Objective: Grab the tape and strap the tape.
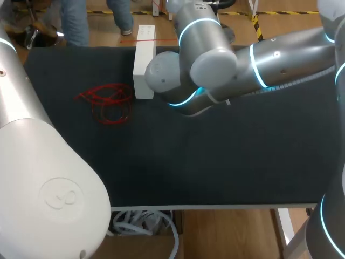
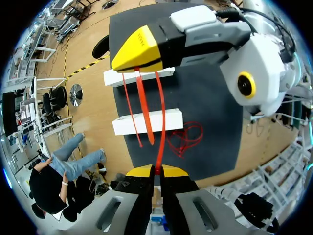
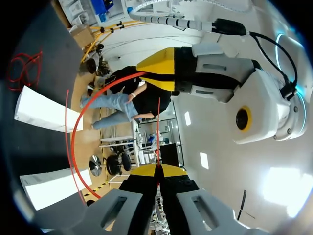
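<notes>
The tape is a thin red strap [image 2: 159, 128]. In the left wrist view it runs from my left gripper [image 2: 155, 170], shut on its end, up to my right gripper [image 2: 139, 49], whose yellow tips pinch it while two loose ends [image 2: 145, 113] hang down. In the right wrist view my right gripper [image 3: 157, 169] is shut on the strap [image 3: 158, 128], which curves in a wide loop [image 3: 78, 122] to the left gripper [image 3: 156, 68] ahead. Both grippers are held above the table. In the head view they are out of sight, but part of the strap shows as a thin red line left of my right arm [image 1: 226, 67].
A loose pile of red straps [image 1: 108, 102] lies on the dark table [image 1: 215, 162], left of the middle. A white box [image 1: 144, 65] stands beside the pile at the far edge; the left wrist view shows two white boxes [image 2: 146, 122] [image 2: 139, 77]. My left arm [image 1: 43, 178] fills the near left corner.
</notes>
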### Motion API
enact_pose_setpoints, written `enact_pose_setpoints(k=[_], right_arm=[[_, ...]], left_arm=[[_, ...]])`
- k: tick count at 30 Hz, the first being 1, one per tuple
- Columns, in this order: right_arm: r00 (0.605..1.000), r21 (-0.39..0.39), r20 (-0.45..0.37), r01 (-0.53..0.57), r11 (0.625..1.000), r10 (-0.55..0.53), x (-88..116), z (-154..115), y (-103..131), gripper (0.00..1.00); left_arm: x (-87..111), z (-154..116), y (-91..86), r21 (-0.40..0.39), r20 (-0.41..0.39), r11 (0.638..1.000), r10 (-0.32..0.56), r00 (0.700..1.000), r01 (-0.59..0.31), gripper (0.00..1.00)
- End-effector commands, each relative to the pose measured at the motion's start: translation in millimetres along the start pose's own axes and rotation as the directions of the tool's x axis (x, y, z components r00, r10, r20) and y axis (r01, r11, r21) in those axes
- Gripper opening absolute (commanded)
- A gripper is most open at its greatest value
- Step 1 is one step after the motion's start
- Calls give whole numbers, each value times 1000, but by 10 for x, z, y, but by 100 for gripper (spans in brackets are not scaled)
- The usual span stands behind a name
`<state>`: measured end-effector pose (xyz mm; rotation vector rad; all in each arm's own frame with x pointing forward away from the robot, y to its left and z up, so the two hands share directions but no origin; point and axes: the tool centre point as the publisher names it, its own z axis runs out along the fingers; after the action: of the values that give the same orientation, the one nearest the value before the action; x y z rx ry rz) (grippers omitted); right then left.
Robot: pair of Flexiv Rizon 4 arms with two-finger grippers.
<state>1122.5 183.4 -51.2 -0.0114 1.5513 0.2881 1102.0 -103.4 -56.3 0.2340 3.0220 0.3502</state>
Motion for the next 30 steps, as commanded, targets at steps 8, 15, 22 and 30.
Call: enact_pose_setpoints(k=[8, 15, 22, 30], right_arm=[[1000, -3, 1, 3, 1000, -3, 34, 54, 197, 0], [1000, -4, 3, 10, 1000, -10, 24, 51, 242, 0], [1000, -7, 1, 14, 1000, -14, 43, 56, 258, 0], [1000, -5, -4, 20, 1000, -20, 63, 63, 252, 0]], left_arm=[[0, -13, -3, -4, -3, 1000, -1, 1000, 1, 0], [0, -13, -3, -4, -3, 1000, -1, 1000, 1, 0], [0, -13, -3, -4, -3, 1000, -1, 1000, 1, 0], [0, -13, -3, -4, -3, 1000, -1, 1000, 1, 0]])
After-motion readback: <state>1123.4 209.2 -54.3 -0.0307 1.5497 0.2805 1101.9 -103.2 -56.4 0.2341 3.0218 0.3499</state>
